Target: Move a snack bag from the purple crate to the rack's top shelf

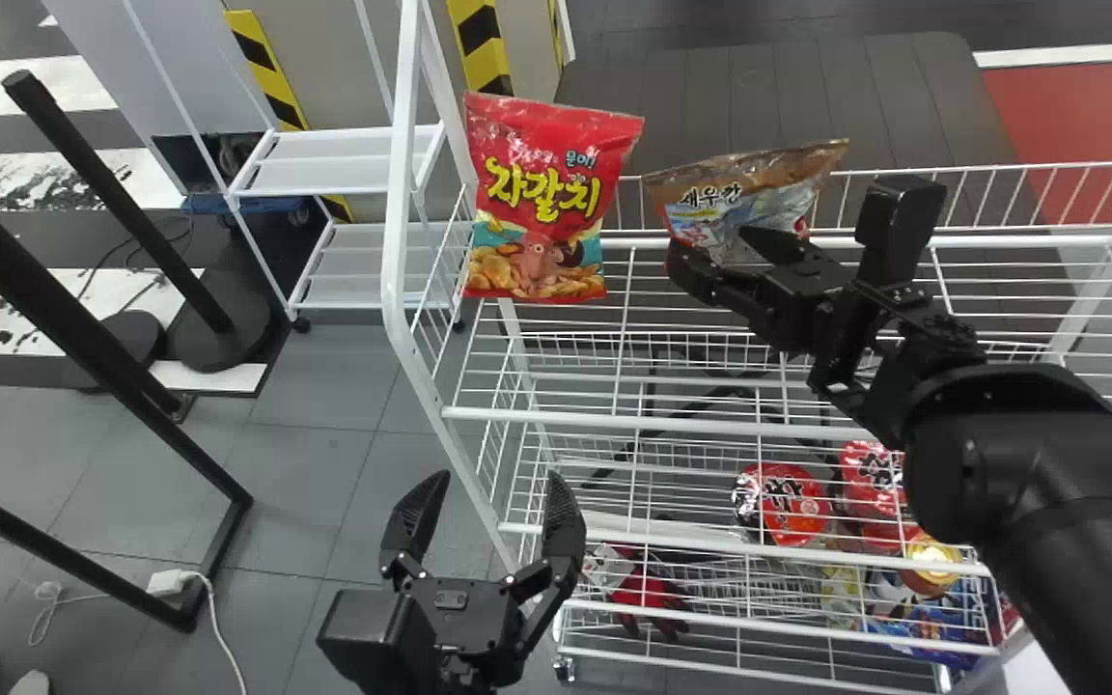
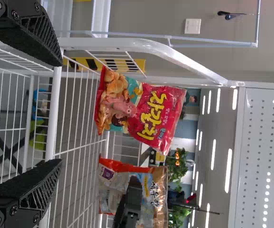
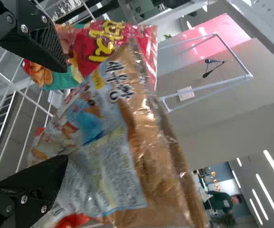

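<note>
Bag (image 1: 730,198) is up at the top shelf (image 1: 566,418), right ahead of the right claw (image 1: 710,243), and that claw is wide, fingers spread, nothing pinched! Looks like a placed bag, so the call is a clean pull straight back. Here's the danger: a fingertip catches the crinkled wrapper on the way out, and over it tips, or back it slides toward the claw. Swing sideways and the claw could clip the red bag (image 1: 546,193), standing just to its left. Shove forward and it might topple over the back rail (image 1: 1000,167), beyond the claw. Left claw (image 1: 498,475) is parked low before the rack, wide as well.

Now the murky bits! In the head view the right claw covers the foot of the bag, so is it sitting squarely? Can't tell. One finger overlaps the wrapper in the right wrist view; touching or just beside, no saying. That same view's edge cuts the bag off, and from the left wrist the claw blots out part of it.
</note>
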